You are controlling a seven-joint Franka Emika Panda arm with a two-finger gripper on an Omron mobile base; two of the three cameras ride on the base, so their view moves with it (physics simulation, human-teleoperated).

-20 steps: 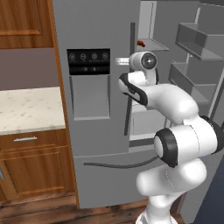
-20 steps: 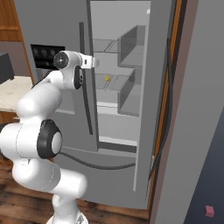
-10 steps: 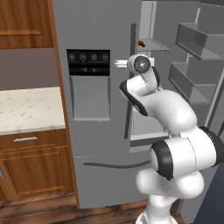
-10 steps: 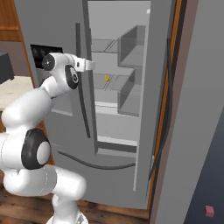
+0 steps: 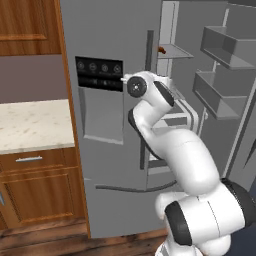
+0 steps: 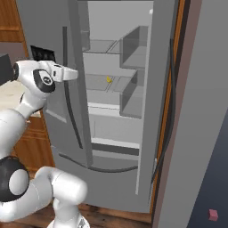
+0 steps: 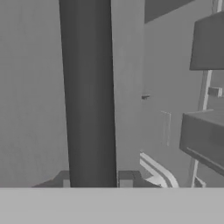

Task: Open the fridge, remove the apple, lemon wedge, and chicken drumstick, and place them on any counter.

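you have the bench (image 5: 30, 125) at 9 o'clock in the left base view, a cream speckled top over brown wooden cabinets, touching the fridge's side. in the right base view the fridge shelves (image 6: 100, 82) sit at about 12 o'clock behind the open door; the lemon wedge (image 6: 108, 79) lies on the middle shelf near its centre. in the left base view a small reddish-brown piece (image 5: 161, 49), too small to name, rests on the upper shelf (image 5: 175, 51) at 1 o'clock. the wooden floor (image 5: 50, 240) runs along 6 o'clock.
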